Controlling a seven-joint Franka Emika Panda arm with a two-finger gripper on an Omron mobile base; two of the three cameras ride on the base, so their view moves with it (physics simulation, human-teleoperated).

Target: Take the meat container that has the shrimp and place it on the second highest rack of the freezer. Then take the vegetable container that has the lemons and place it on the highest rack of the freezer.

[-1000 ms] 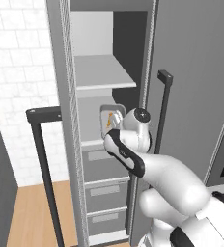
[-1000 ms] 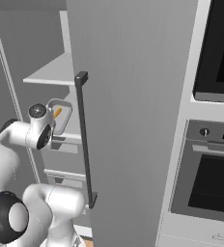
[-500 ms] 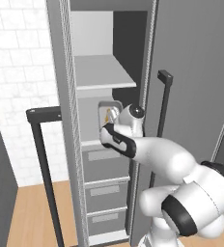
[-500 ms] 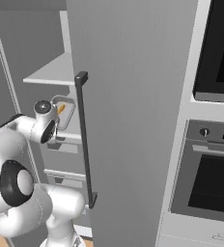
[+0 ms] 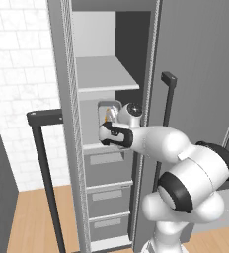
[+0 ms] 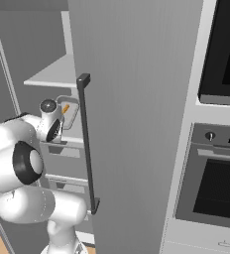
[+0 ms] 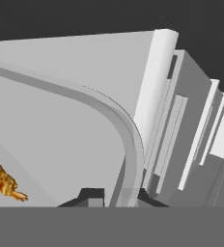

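The meat container (image 5: 105, 114), a pale grey tray, holds the small orange shrimp (image 6: 66, 108). It stands tipped on edge inside the open freezer (image 5: 67, 148), between the highest rack (image 5: 104, 74) and the lower pale shelf (image 5: 94, 147). My gripper (image 5: 108, 129) is shut on the tray's lower rim. In the hand view the curved rim (image 7: 128, 144) runs down between my fingertips (image 7: 91, 195), with the shrimp (image 7: 0, 181) at the lower left. The grey drawers (image 5: 104, 160) sit just below. The lemon container is out of view.
The freezer's right door (image 6: 137, 99) with its long dark bar handle (image 6: 86, 149) stands close beside my arm. A dark handle frame (image 5: 42, 118) juts out on the left, before a white brick wall (image 5: 18, 74). Wall ovens (image 6: 221, 173) are to the right.
The tray has gone slightly up and deeper into the freezer between the two shelves. My elbow has risen, with the grip unchanged.
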